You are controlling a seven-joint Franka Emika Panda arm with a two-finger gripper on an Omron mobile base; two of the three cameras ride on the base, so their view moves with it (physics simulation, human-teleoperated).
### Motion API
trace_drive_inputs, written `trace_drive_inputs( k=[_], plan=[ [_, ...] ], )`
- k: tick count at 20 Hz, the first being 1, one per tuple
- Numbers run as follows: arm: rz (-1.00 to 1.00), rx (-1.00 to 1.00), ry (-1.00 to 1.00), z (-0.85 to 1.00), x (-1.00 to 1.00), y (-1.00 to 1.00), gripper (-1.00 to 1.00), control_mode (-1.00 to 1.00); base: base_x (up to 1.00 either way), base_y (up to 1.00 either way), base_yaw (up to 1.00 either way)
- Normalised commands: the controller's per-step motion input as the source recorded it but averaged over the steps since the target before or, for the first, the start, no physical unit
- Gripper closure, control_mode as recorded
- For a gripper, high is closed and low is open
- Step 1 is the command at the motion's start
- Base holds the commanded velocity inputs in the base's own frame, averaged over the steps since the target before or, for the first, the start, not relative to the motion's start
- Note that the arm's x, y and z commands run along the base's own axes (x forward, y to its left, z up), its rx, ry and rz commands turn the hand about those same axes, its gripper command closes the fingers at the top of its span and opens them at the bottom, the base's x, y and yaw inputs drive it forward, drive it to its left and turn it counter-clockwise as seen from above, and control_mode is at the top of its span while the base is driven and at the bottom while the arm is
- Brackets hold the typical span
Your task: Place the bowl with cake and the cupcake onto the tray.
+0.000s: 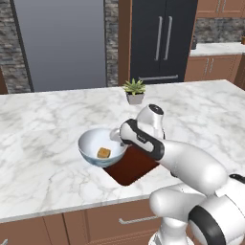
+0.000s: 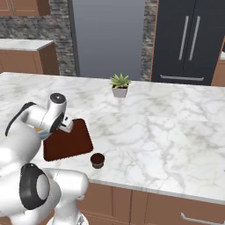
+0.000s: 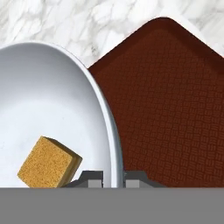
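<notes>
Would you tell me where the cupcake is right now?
The cupcake sits on the marble counter in the right base view, just off the tray's near right corner, not yet on it.

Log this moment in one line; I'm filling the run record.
gripper: jaws shut on bowl rim | cake: in bowl | tray: bare | cupcake: on counter

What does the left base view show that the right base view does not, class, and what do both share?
Clear in the left base view, only slivers behind the arm in the right: the wide white bowl with a pale blue outside, tilted, with the small tan cube of cake inside. Right base view alone: the small dark brown cupcake on the marble counter, just off the tray's corner. Both share the flat reddish-brown tray and the small potted succulent.
</notes>
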Motion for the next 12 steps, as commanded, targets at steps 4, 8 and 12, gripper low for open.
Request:
trace_drive_inputs(
  k=[4, 8, 12],
  plan=[
    [-0.06, 0.0, 0.0, 0.06, 0.16, -0.58, 1.0, -1.0, 0.0, 0.0, 0.0],
    [-0.08, 0.0, 0.0, 0.0, 0.37, -0.51, 1.0, -1.0, 0.0, 0.0, 0.0],
    [-0.06, 0.0, 0.0, 0.0, 0.32, -0.41, 1.0, -1.0, 0.0, 0.0, 0.0]
  ],
)
